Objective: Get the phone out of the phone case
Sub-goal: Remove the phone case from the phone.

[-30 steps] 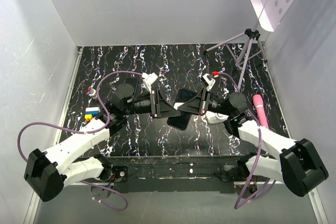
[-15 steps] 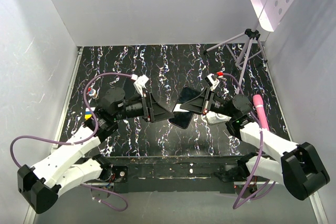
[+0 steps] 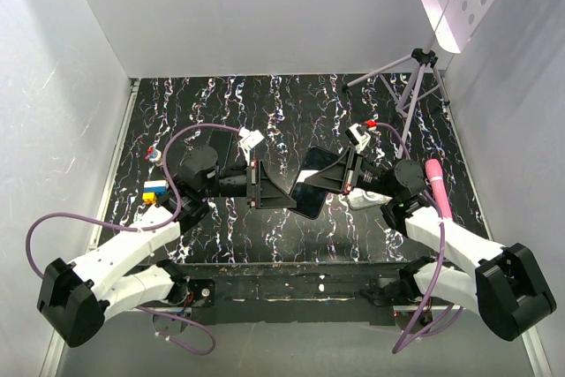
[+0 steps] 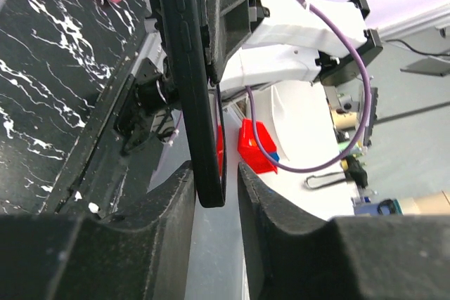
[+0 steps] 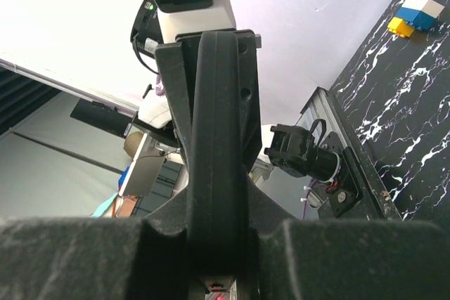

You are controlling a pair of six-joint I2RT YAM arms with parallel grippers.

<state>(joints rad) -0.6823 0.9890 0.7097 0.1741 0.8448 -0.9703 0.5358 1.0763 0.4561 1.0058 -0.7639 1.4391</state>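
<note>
Top external sits high behind the arm bases (image 3: 190, 290), looking down over the whole table (image 3: 291, 103). Each wrist camera looks close along its own fingers (image 5: 84, 258), facing the other; all three apparently share the phone case, edge-on only in the wrist views

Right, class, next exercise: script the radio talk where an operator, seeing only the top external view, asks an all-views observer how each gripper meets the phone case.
Operator: Both grippers meet at the phone case. Is the right gripper clamped on it?
Observer: Yes; its wrist view shows both fingers pressed against the case's edge, no gap.
Operator: And the left gripper?
Observer: Not clamped; its wrist view shows light between the case's end and one finger.
</note>
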